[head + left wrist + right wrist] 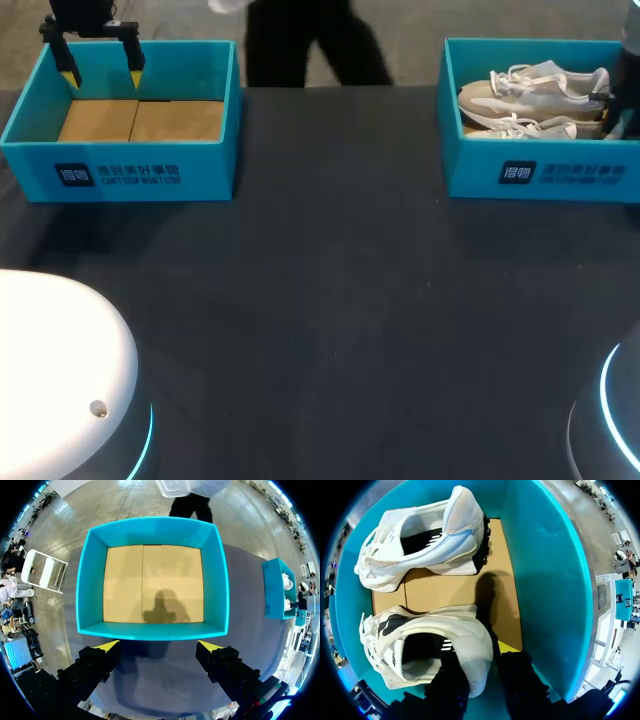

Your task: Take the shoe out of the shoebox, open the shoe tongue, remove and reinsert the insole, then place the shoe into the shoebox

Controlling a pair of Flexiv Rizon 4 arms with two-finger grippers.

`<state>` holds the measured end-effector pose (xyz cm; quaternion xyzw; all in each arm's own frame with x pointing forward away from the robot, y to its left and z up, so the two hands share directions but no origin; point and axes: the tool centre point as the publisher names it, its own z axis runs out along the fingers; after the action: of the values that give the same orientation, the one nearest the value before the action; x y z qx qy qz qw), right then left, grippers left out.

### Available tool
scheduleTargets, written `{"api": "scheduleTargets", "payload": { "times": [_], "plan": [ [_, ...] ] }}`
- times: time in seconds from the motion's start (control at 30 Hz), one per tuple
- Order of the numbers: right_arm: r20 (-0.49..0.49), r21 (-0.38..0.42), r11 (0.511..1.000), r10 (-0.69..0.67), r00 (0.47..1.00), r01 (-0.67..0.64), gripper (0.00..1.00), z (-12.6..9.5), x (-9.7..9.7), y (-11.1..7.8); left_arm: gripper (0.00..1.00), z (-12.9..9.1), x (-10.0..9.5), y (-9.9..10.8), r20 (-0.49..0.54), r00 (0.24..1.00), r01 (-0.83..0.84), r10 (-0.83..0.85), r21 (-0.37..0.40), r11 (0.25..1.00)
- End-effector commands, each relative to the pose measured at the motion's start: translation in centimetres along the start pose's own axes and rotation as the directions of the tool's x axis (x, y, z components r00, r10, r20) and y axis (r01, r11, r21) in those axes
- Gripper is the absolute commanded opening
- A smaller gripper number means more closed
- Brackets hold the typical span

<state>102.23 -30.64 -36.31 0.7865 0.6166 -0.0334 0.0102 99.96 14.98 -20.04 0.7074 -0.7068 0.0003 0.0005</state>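
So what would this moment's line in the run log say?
left gripper: open, above empty shoebox | right gripper: shut on heel of near white sneaker, inside second shoebox

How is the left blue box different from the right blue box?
The left box is empty, showing its brown floor; the right box holds two white shoes. The left tool hovers above the left box; the right tool is down inside the right box. Both are blue, open-topped.

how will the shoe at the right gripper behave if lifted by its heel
The shoe probably feels light and its soft upper may flex. With the right gripper at the heel, the toe will likely dip. Loose laces could snag the shoebox wall.
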Motion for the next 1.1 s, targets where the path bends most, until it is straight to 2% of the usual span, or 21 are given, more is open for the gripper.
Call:
{"api": "scheduleTargets", "payload": {
  "times": [0.03, 0.33, 0.63, 0.77, 1.1],
  "plan": [
    [0.002, -0.041, 0.999, 0.001, 1.0, -0.001, 0.0, -2.5, 0.7, -0.9, 1.0, 0.0, 0.0, 0.0, 0.001, 1.0, 0.0, 0.0, 0.0, 1.0],
    [0.011, -0.091, 0.996, 0.006, 1.0, -0.005, 0.0, -7.1, 1.0, -0.6, 1.0, 0.0, 0.0, 0.0, 0.001, 1.0, 0.0, 0.0, 0.0, 1.0],
    [0.021, -0.119, 0.993, 0.011, 1.0, -0.008, 0.0, -10.5, 0.5, 0.0, 1.0, 0.0, 0.0, 0.0, 0.001, 1.0, 0.0, 0.0, 0.0, 1.0],
    [0.03, -0.123, 0.992, 0.011, 0.999, -0.007, 0.0, -10.8, 0.6, 0.2, 1.0, 0.0, 0.0, 0.0, 0.001, 1.0, 0.0, 0.0, 0.0, 1.0],
    [0.034, -0.096, 0.995, 0.013, 0.999, -0.01, 0.0, -9.0, 0.9, 0.5, 1.0, 0.0, 0.0, 0.0, 0.001, 1.0, 0.0, 0.0, 0.0, 1.0]
  ]
}}
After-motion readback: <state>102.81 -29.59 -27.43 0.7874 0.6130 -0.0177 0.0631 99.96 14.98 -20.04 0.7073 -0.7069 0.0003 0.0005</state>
